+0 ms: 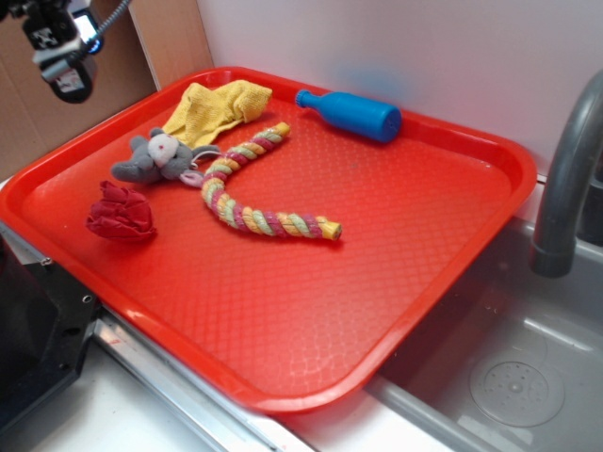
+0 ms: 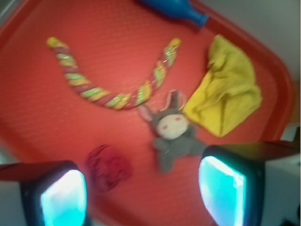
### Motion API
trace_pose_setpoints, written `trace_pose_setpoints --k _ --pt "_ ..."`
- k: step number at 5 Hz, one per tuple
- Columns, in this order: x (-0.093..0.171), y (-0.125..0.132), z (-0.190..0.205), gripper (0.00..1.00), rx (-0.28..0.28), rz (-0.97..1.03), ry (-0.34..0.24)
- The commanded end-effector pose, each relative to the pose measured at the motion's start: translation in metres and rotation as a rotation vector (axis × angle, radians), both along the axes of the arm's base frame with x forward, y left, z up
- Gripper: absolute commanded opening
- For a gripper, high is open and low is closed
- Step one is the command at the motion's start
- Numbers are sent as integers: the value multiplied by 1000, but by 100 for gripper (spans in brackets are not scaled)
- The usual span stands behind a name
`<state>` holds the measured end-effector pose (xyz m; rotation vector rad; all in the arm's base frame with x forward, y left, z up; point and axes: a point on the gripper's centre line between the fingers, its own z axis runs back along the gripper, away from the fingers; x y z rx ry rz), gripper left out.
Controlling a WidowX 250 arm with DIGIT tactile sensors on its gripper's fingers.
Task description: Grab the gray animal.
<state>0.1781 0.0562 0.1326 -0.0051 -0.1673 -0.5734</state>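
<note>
the gray animal (image 2: 173, 133) is seen at 9 o'clock of the spread, empty end effector (image 2: 142, 194), beside the yellow cloth (image 2: 228, 94), so a centred descent onto its body is called for

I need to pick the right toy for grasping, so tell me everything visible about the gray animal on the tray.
The gray animal is a small plush toy with a white face, pinkish nose, upright ears and stubby limbs. It lies face up near the far left part of the red tray, beside the yellow cloth and the striped rope, with the dark red wad close by. Nothing grips it.
</note>
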Motion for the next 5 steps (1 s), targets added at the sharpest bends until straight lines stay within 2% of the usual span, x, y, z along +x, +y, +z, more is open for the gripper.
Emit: trace_pose_setpoints --k 1,2,3,4,5 --pt "26 14 -42 100 24 6 -109" --pt "33 24 -66 100 37 20 -109" --pt "37 29 -85 100 58 6 -55" --pt "40 28 -110 100 54 -20 5" --pt "40 23 -120 84 70 -31 25"
